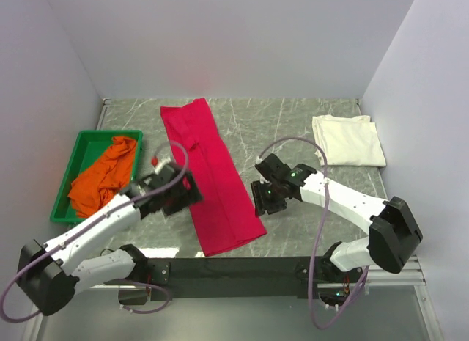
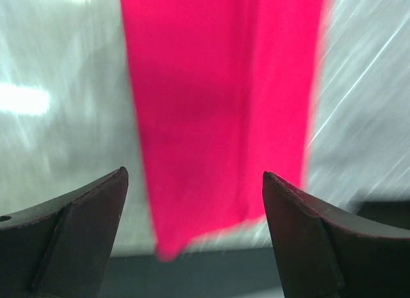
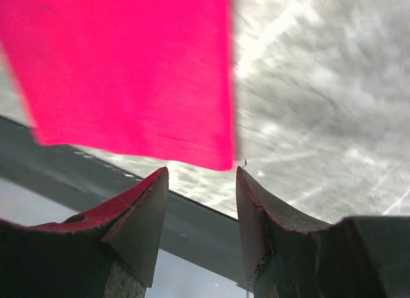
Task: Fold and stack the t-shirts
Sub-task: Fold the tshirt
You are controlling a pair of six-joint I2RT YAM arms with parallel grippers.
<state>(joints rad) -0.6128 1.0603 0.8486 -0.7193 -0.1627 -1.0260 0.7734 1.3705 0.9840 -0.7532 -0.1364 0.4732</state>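
Long crimson cloth t-shirt (image 1: 212, 183): soft, matt, lies mostly smooth. Folded cream-white cloth t-shirt (image 1: 348, 139): matt. Crumpled orange cloth t-shirt (image 1: 102, 176): matt, wrinkled. Rectangular green plastic bin (image 1: 88, 147): smooth, slight sheen. Grey marble-pattern table (image 1: 293, 128): smooth, glossy, light glare.

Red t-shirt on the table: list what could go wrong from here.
1. The red t-shirt lies slanted, so the next fold may come out skewed.
2. Its near hem reaches the near edge of the table and could slip over.
3. Left pincer and right pincer are open, empty; pinching only the top layer might undo the fold.
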